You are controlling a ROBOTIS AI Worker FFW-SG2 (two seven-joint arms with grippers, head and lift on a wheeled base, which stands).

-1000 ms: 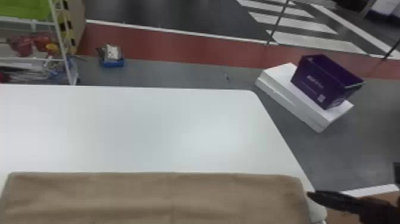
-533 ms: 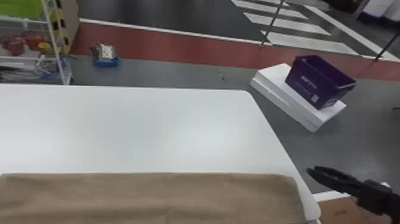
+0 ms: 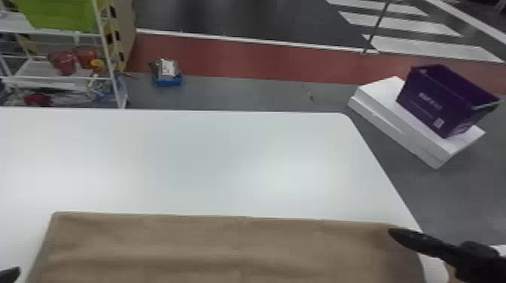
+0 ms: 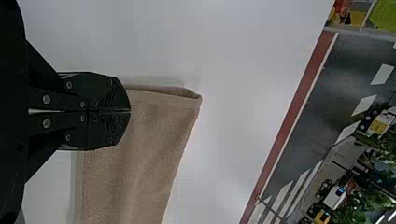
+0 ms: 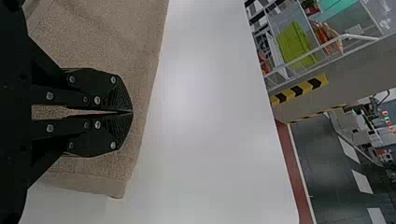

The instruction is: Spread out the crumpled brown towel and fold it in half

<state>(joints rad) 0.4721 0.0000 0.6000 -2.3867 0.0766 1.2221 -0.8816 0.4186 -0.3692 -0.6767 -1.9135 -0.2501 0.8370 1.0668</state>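
Brown towel [image 3: 226, 246] below; left gripper [image 3: 16, 271], right gripper [image 3: 392, 232] closed (tips meeting), both empty.

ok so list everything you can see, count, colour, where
Flat cloth towel: one, brown, table's near part
Smooth table: one, white, before the robot
Open rectangular bin: one, purple, right of table, on flat stack
Flat stack: one, white, floor
Small tray: one, blue, floor beyond table
Metal rack: one, white, far left, small items uncountable
Floor stripes: several, white, far right
Left arm: one, black, towel's left end, jaws shut
Right arm: one, black, towel's right end, jaws shut
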